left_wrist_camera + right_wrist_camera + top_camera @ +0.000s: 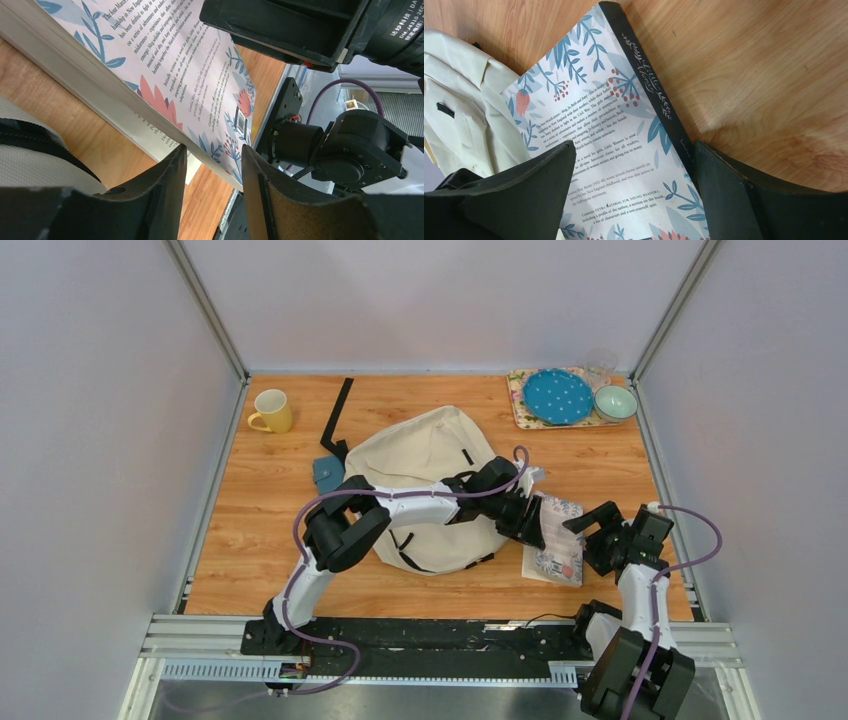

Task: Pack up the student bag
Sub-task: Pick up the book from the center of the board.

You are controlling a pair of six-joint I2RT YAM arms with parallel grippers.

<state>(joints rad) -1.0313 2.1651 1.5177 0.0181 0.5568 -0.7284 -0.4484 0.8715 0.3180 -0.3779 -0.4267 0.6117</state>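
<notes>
Cream fabric student bag [425, 455] lies slumped mid-worktop [250, 540]. Floral paperback [556, 545] lies partly open just beside its right edge, placed for loading, I judge. I have the left gripper [212, 155] at the page edge, jaws apart, and the right gripper [634, 150] over the cover, jaws wide apart. Yellow mug [271, 410] and crockery tray [520, 405] are well apart from it all. My left arm crosses the bag, likely in the way.

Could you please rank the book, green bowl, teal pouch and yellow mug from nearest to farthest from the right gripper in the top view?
From the right gripper:
1. Book, directly under it, by the table's right side.
2. Green bowl, far right corner.
3. Teal pouch, left of the student bag.
4. Yellow mug, far left corner.
</notes>
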